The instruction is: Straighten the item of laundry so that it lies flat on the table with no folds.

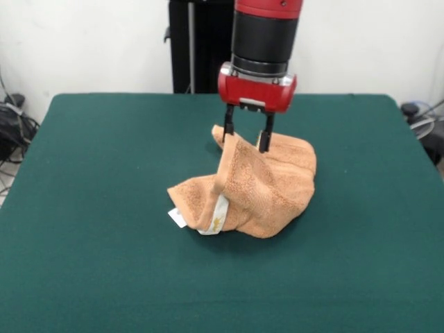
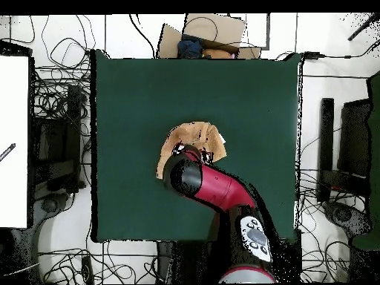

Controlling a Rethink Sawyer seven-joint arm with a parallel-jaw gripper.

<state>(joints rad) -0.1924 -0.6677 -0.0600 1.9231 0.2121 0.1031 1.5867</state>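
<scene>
Front view: end effector (image 1: 246, 142) low over the middle of the worktop (image 1: 90, 208), its two dark fingers (image 1: 228, 125) straddling a raised edge of the orange-tan towel (image 1: 267, 187) and spread wide, not pinching it, cloth rising into a peak beside one finger. Rest of the towel slumped in a crumpled heap below and toward the camera, one flap doubled over, woven border band and white tags (image 1: 178, 217) showing at the nearest lower corner. Overhead view: towel (image 2: 200, 137) near the centre of the green surface, well away from every edge, partly hidden beneath the red arm (image 2: 219, 189) reaching in from the bottom. Judged from the folds: task far from finished, perhaps only in its early or middle stage. Done so far, at most one edge raised. Left to do: pulling the lifted edge outward to unroll the doubled layers, laying it down, then likely further tugs at other corners to take out remaining creases. No part yet lying fully flat, as far as can be seen.
</scene>
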